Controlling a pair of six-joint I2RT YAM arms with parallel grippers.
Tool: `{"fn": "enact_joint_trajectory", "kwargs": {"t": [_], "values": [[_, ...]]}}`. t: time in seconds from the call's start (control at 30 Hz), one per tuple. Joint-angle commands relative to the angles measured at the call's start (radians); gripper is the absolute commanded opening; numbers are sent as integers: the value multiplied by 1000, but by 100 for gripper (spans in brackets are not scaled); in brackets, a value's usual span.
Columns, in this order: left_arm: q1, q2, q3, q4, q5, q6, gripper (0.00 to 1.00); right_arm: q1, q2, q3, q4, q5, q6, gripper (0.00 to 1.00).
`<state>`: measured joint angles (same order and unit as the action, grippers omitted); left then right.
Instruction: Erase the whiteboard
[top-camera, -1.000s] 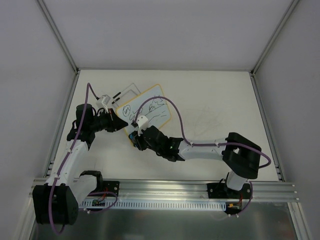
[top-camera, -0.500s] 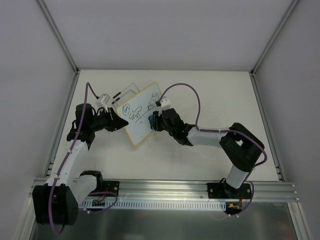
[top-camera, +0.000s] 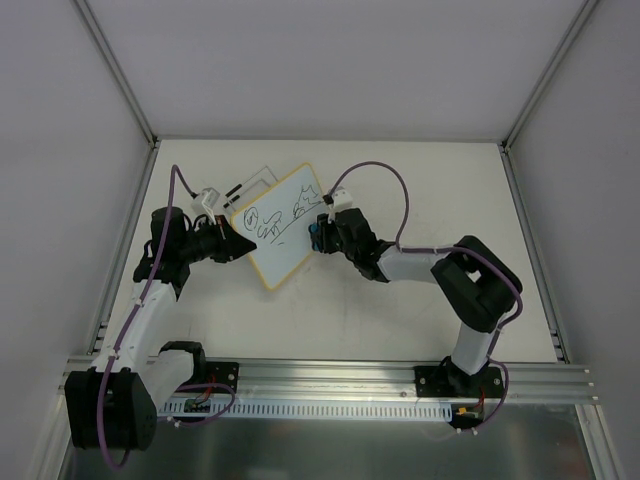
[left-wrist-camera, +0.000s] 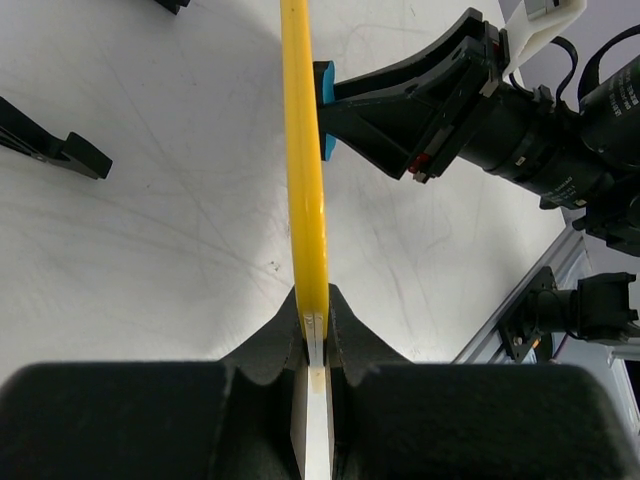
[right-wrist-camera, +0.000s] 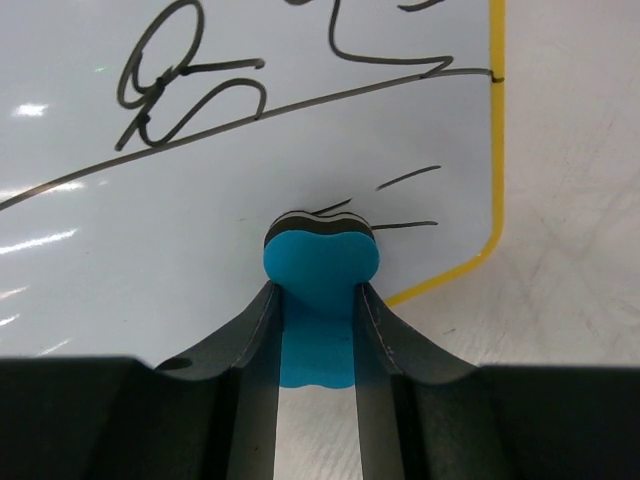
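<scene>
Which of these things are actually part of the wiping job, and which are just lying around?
In the job: whiteboard, clamped by its edge in the left gripper; blue eraser, pinched in the right gripper, against the scribbled face.
Lying about: small black pieces on the table beyond the board.

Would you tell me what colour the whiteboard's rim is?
Yellow; the whiteboard's rim shows best in the left wrist view.

**Table** (top-camera: 430, 190): white, flat, with walls on three sides.
**Surface marks:** faint grey scuff lines (top-camera: 405, 235) at about 3 o'clock from centre.
**Lying on it:** two small black pieces (top-camera: 236, 187) at about 10 o'clock, just beyond the whiteboard (top-camera: 285, 215).
**Edge:** an aluminium rail (top-camera: 330, 375) runs along the 6 o'clock edge.
</scene>
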<state>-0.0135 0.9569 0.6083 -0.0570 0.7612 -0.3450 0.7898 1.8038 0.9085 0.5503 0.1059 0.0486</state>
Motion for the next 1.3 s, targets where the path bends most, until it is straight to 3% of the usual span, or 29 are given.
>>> {"fn": "enact_joint_trajectory", "kwargs": {"t": [0.0, 0.3, 0.57, 1.27], "values": [[-22, -18, 15, 13, 132, -23, 0, 78, -12, 41, 34, -84, -65, 0], [-22, -14, 15, 14, 132, -23, 0, 261, -35, 125, -7, -95, -142, 0], [-22, -14, 15, 14, 130, -23, 0, 289, -43, 176, -42, -63, -184, 0], [-22, -15, 16, 13, 165, -29, 0, 2, 28, 44, -3, -12, -6, 0]]}}
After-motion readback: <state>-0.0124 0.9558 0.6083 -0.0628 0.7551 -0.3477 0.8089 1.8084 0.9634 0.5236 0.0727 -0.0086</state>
